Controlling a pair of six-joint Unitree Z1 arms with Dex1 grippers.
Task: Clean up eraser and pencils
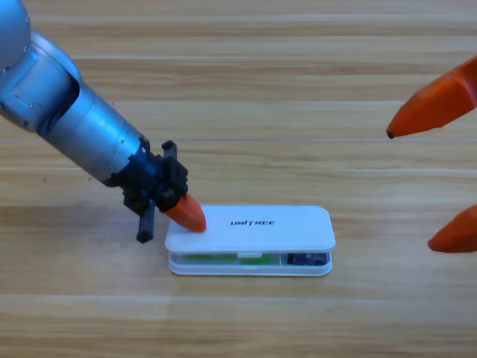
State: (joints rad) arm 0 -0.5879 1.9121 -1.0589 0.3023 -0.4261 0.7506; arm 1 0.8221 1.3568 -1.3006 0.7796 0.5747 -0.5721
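The pale whitish-green pencil with a bright green end [223,258] and the small dark navy eraser [302,259] are lying inside the flat white plastic case marked "UNITREE" [253,224], showing only through the narrow open gap under its lid; the green pencil is sitting toward the left, the eraser toward the right end. A black and red pencil is not showing anywhere, so whether it is also inside is not clear.

By the look of them these are light, rigid, smooth little things that would be rolling or sliding easily if loose, but packed away they are no longer needing a grasp of their own. The case itself looks light, stiff and slippery, so it is likely to be skating on the wood if pushed sideways; pressing straight down on the lid near an end seems the safest contact.

The left gripper [186,215] is resting an orange jaw on the lid's left end, apparently pressing it closed, and it is holding nothing; how far its jaws are parted cannot be told. The right gripper [440,175] is waiting at the right edge, jaws spread wide and empty. Everything is sitting on the wooden plank table [238,74].
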